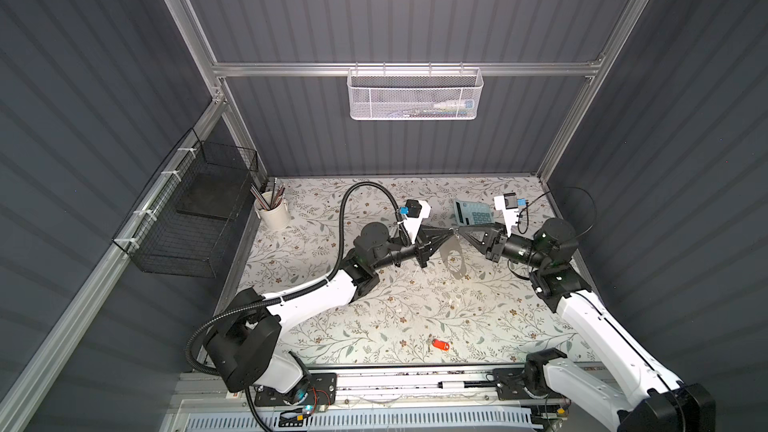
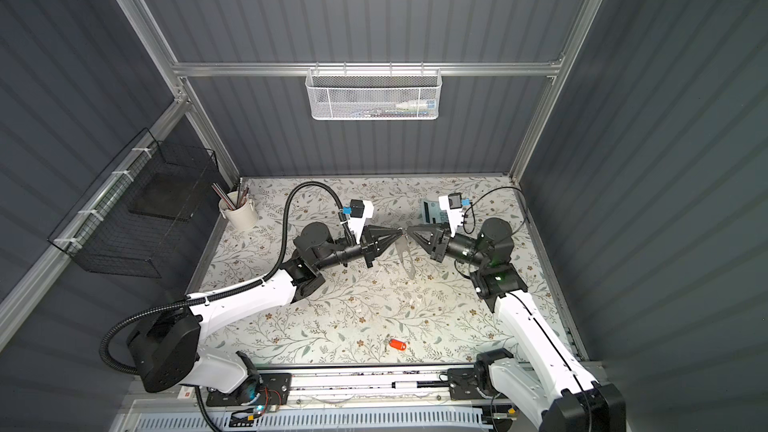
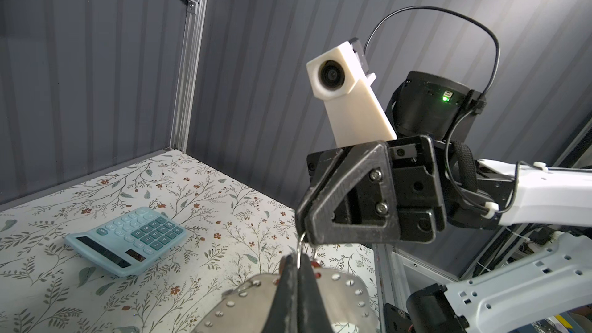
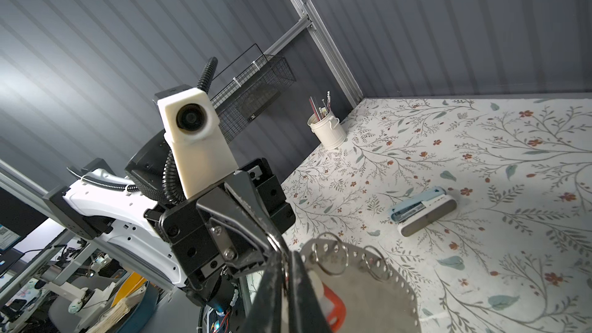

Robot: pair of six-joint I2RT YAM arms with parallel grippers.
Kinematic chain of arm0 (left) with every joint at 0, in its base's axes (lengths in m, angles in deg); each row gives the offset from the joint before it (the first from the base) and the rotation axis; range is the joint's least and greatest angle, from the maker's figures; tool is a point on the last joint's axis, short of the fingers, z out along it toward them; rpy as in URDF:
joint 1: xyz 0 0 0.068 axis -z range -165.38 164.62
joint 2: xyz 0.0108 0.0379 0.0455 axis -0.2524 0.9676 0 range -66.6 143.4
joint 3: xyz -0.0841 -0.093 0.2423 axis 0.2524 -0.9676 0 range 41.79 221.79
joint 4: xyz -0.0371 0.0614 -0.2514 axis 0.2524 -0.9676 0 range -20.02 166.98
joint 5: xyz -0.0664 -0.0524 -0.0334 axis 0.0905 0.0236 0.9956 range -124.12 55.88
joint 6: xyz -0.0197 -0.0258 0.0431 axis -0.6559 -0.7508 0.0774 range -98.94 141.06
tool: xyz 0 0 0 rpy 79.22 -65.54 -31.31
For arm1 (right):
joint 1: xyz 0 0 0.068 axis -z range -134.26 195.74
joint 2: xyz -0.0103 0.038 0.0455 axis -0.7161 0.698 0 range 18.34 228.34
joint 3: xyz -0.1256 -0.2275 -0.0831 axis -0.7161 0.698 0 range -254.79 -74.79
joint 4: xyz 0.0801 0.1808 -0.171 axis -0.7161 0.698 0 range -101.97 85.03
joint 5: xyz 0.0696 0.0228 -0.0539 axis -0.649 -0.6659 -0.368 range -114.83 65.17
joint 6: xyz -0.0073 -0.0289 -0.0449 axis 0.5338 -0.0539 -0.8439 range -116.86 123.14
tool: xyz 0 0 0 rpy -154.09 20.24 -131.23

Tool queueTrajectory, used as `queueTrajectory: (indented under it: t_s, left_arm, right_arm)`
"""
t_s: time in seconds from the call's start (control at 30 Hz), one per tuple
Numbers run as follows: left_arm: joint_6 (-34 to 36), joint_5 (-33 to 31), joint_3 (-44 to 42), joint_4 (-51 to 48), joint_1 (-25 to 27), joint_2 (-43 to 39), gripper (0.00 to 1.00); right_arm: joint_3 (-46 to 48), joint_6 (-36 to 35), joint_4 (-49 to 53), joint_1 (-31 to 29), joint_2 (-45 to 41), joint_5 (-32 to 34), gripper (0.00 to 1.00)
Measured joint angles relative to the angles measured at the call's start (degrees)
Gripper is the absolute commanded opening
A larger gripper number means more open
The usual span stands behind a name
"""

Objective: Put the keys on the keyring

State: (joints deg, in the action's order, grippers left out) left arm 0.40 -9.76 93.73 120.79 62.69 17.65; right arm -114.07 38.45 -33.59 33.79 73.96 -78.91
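Floral table inside dark gray panelled booth. Two arms meet tip to tip above it. Left gripper clamped on keyring rim, gray plate hanging below its tips. Right gripper closed, seemingly on metal loop of red key, beside plate just under its fingers. Second key lying on table, well apart from both grippers, toward arm bases.

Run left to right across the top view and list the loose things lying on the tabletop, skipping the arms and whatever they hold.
Pencil cup → red key → blue calculator.
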Motion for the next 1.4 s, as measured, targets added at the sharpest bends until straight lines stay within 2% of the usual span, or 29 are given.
queueTrajectory:
  t_s: [0.07, 0.5, 0.93, 1.4]
  left_arm:
    - [0.0, 0.0, 0.0, 0.02, 0.0, -0.02, 0.0]
    - [-0.07, -0.17, 0.0, -0.04, 0.04, -0.02, 0.0]
    - [-1.03, -1.44, 0.0, 0.04, 0.26, 0.57, 0.0]
    - [-2.36, -1.75, -0.24, 3.82, 1.03, 2.56, 0.0]
  right_arm:
    - [0.09, 0.31, 0.0, 0.0, 0.0, 0.04, 0.0]
    - [1.25, 0.31, -0.11, 0.02, 0.66, 0.5, 0.0]
    - [3.63, 2.23, -5.35, -0.48, 2.32, 0.9, 0.0]
    - [7.23, 5.01, -8.7, -1.14, 0.74, 2.99, 0.15]
